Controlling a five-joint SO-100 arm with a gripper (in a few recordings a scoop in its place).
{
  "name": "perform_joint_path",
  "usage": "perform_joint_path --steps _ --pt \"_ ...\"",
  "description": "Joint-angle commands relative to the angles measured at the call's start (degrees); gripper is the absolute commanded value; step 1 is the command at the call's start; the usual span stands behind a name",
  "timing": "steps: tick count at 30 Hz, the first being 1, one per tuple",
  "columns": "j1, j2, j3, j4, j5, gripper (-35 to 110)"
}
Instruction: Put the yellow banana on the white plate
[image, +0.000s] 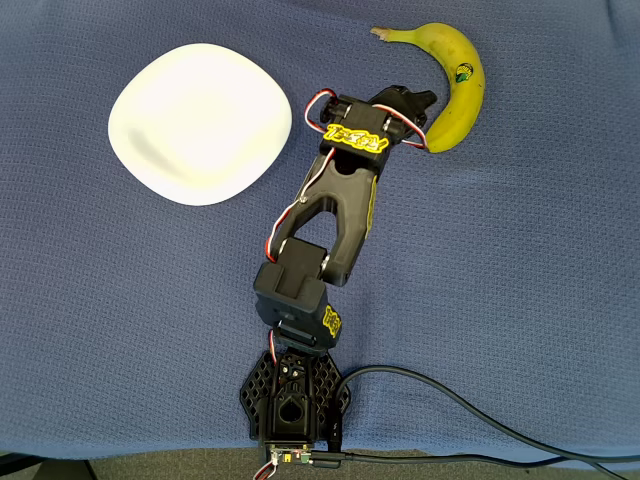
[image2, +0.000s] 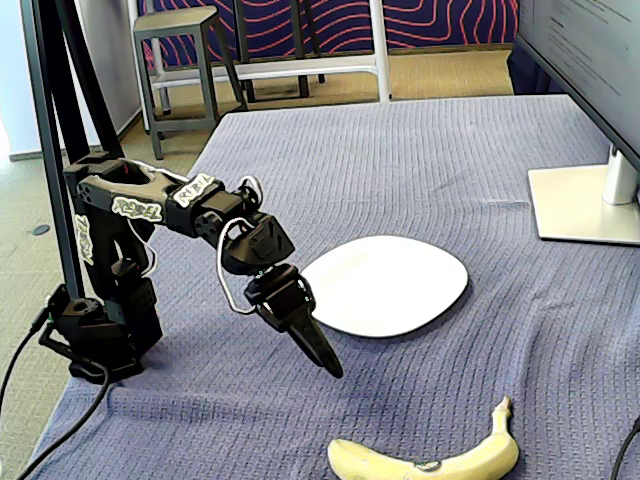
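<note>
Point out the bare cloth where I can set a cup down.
In the overhead view the blue cloth right of the arm and below the yellow banana lies bare, as does the stretch left of the arm, below the white plate. It is crowded where the gripper nears the banana.

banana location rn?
Overhead view: the yellow banana lies on the blue cloth at upper right, its lower end beside the end effector, well right of the white plate.
</note>
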Motion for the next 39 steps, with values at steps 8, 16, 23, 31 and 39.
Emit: perform_joint_path --steps 8,16,23,31,39 --pt "3.6 -5.4 -11.9 8.1 27.0 32" --pt "7.2 -10.6 -13.8 3.7 36.0 31" --pt "7.6 -14.9 -24.6 5.9 41.1 31" --pt "7.9 -21.8 -29.9 2.4 44.4 32" --pt "8.2 -28.3 -30.3 -3.3 44.6 32"
